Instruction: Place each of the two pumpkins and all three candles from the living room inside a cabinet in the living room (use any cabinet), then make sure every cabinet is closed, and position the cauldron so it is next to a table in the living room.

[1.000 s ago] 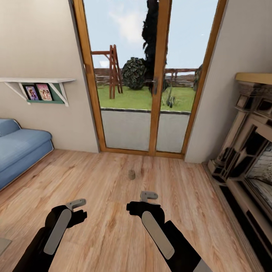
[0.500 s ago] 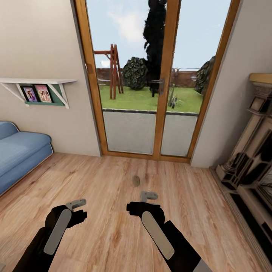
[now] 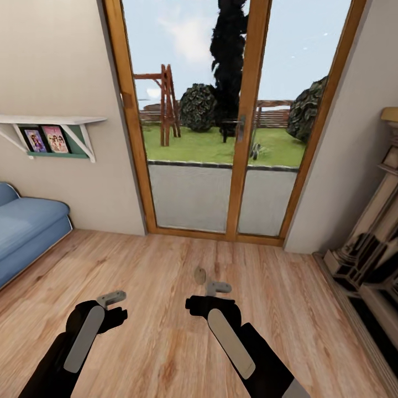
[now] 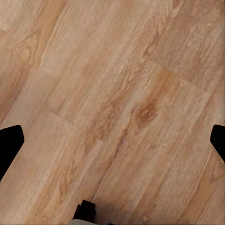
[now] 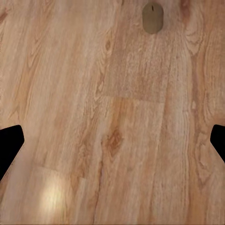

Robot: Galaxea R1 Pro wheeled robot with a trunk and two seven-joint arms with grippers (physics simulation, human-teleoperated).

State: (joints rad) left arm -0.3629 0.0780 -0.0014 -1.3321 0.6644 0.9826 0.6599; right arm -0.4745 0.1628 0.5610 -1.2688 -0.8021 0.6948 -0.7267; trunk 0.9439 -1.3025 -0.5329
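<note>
Candle (image 3: 200, 275) stands upright on the wood floor (image 3: 149, 354), just ahead of the right end effector (image 3: 218, 287), between it and the glass double door (image 3: 232, 127); also seen in the right wrist view (image 5: 152, 18). Both end effectors hover over bare floor, empty, fingers spread wide; left end effector (image 3: 112, 298) well apart from the candle. Blue sofa (image 3: 25, 232) at left, wall shelf (image 3: 50, 119) above it, fireplace surround (image 3: 370, 249) at right. Nothing between the right end effector and the candle.

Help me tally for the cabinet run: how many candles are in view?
1. A candle stands on the wood floor just ahead of the right gripper; others may be out of frame.
</note>
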